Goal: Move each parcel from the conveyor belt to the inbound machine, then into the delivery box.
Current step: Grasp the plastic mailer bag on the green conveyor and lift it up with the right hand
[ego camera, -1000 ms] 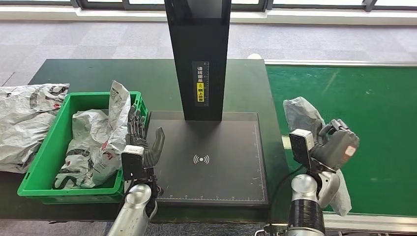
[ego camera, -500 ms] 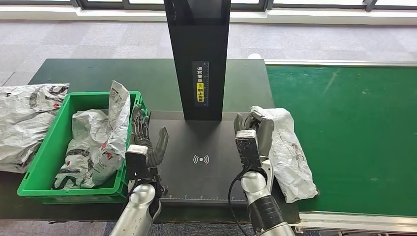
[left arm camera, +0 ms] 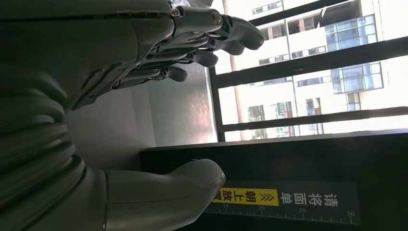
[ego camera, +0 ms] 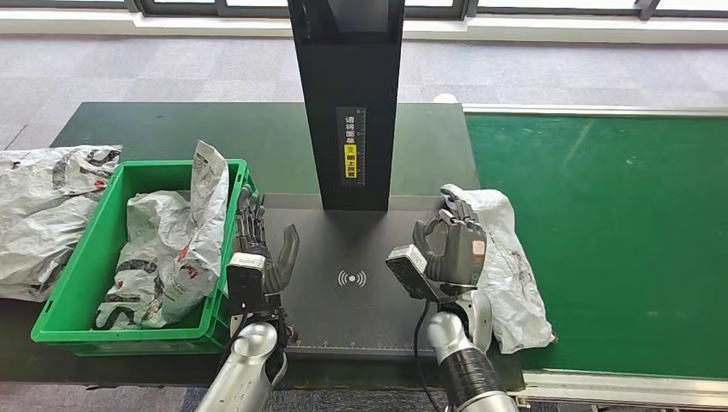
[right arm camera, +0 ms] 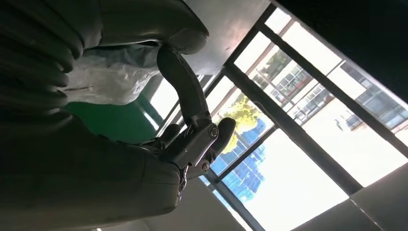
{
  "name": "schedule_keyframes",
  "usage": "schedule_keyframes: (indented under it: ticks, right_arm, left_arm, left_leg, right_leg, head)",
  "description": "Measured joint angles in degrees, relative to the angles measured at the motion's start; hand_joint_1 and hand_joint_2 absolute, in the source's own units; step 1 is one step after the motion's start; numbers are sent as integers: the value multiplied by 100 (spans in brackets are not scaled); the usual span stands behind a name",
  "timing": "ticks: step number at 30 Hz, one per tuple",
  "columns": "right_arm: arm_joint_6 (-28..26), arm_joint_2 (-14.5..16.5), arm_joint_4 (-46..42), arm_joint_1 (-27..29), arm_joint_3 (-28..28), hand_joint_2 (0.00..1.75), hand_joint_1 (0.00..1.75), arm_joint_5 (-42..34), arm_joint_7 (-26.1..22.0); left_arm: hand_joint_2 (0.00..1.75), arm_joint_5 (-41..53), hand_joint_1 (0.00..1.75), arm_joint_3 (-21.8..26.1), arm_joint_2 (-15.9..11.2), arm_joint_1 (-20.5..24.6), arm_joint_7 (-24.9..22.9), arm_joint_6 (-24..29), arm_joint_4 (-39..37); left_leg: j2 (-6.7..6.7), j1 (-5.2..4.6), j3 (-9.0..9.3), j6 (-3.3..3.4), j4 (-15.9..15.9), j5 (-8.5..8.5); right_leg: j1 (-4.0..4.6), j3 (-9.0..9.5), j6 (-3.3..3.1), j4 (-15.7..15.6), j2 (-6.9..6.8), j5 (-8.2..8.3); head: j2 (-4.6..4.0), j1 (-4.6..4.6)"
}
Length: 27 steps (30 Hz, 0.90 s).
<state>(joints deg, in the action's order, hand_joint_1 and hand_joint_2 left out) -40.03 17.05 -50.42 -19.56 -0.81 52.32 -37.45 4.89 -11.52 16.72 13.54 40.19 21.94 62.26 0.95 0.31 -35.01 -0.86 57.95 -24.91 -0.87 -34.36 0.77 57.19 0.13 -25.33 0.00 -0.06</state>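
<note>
A crumpled white-grey parcel [ego camera: 508,273] lies across the right edge of the inbound machine's black platform [ego camera: 378,236] and onto the green conveyor belt [ego camera: 618,232]. My right hand [ego camera: 455,247] stands at its left side, fingers curled near the parcel's upper corner and letting go of it. In the right wrist view the parcel [right arm camera: 113,72] lies beyond the thumb and fingers of that hand [right arm camera: 96,159]. My left hand [ego camera: 262,251] is upright at the platform's left edge, fingers apart, holding nothing; the left wrist view shows the same hand [left arm camera: 72,120] spread.
The machine's black column [ego camera: 348,103] with a yellow label rises behind the platform. A green delivery box [ego camera: 86,266] to the left holds several parcels [ego camera: 163,249]. More parcels [ego camera: 43,215] lie on the table left of it.
My right arm swung the parcel left off the belt and set it down at the platform's right edge. The right hand then turned at the wrist. My left hand barely moved.
</note>
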Motion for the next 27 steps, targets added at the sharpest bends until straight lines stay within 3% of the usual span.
schedule_keyframes:
  ticks: [6, 10, 16, 19, 25, 27]
  right_arm:
    - [-10, -26, -904, 177, 1237, 0, 0, 1120, 647]
    - [-10, -29, -1244, 244, 1621, 0, 0, 1304, 718]
    - [-10, -35, -1806, 359, 2266, 0, 0, 2095, 1318]
    - [49, -45, -1511, 299, 2523, 0, 0, 2154, 1604]
    - [624, -105, -2, -35, 2783, 0, 0, 1440, 1717]
    - [708, -138, 331, -131, 2798, 87, 0, 1356, 1728]
  left_arm:
    - [175, 66, 0, 2, -3, 0, 0, 3, -42]
    - [175, 77, 0, 2, -4, 0, 0, 8, -47]
    - [175, 186, 0, 11, -4, -16, 0, 68, -29]
    - [175, 193, 0, 13, -5, -35, 0, 90, 2]
    - [175, 225, 0, 20, -7, -62, 0, 67, 27]
    - [175, 263, 0, 23, -7, -64, 0, 51, 27]
  left_leg:
    - [6, -3, -1, 2, 1, 0]
    - [-6, -3, 1, 1, 1, -1]
    - [-4, -2, 0, 0, 0, -2]
    - [-10, 0, 0, 0, -1, -3]
    - [-16, 1, 2, 1, -1, 0]
    - [-15, 1, 2, 0, -1, 1]
  right_leg:
    - [-2, 6, 1, -2, -10, 0]
    - [-2, -2, 1, -2, 4, 1]
    - [-1, 0, 1, 0, 2, 0]
    - [1, 0, 0, -1, 6, 0]
    - [2, 0, 0, 1, 8, 1]
    - [2, 0, -1, 2, 9, 1]
  head:
    - [0, 2]
    - [0, 2]
    - [0, 2]
    - [0, 3]
    - [0, 3]
    - [0, 4]
